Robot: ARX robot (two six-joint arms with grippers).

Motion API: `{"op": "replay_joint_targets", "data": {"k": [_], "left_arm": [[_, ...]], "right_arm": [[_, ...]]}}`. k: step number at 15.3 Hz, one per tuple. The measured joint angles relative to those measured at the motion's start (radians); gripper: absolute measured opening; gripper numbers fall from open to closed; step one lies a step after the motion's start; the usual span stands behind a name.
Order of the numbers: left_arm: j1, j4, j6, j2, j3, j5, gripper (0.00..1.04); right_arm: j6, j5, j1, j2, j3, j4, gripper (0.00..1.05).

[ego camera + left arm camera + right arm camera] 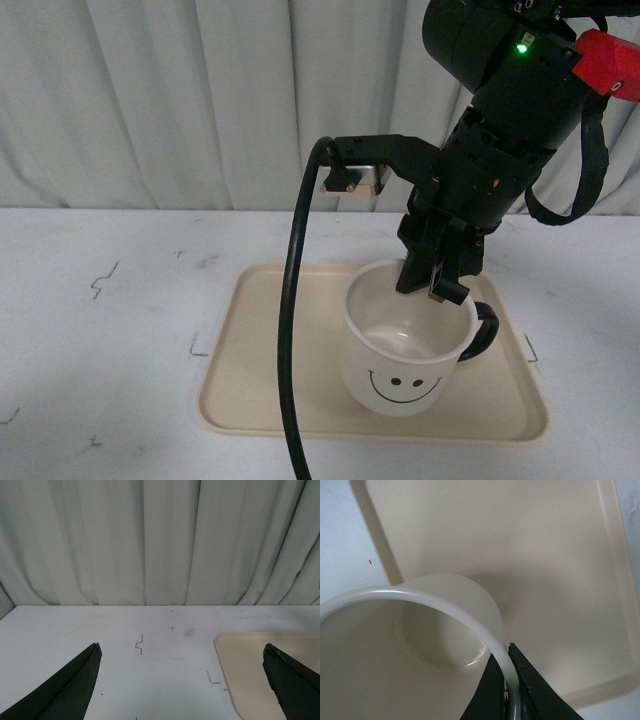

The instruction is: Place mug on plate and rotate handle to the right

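The white mug [400,360] is held tilted over the beige plate [260,400], its smiley face turned toward the front camera. Its black handle [482,330] sticks out to the right. My right gripper [432,285] is shut on the mug's far rim, one finger inside and one outside. The right wrist view shows the same pinch on the mug rim [445,605], with the right gripper [507,652] closed around it above the plate [545,555]. My left gripper [182,652] is open with nothing between its fingers, and one corner of the plate [245,665] lies beside one finger.
A thick black cable [292,330] hangs in front of the plate's left half. Small pen marks [104,278] dot the white table. A white curtain [200,100] closes off the back.
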Motion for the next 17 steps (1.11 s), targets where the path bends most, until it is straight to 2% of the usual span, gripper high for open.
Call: {"op": "replay_joint_targets", "data": {"k": [4,13,14,16,17], "left_arm": [[0.000,0.000,0.000,0.000,0.000,0.000,0.98],[0.000,0.000,0.000,0.000,0.000,0.000,0.98],[0.000,0.000,0.000,0.000,0.000,0.000,0.98],[0.000,0.000,0.000,0.000,0.000,0.000,0.98],[0.000,0.000,0.000,0.000,0.000,0.000,0.98]], "right_arm": [[-0.017,-0.001,0.014,0.048,0.042,-0.008,0.03],[0.004,0.067,0.031,0.124,0.081,0.009,0.03],[0.002,0.074,0.031,0.126,0.084,0.014,0.07],[0.000,0.068,0.031,0.127,0.099,0.001,0.29],[0.023,-0.039,0.023,0.118,0.159,0.016,0.58]]}}
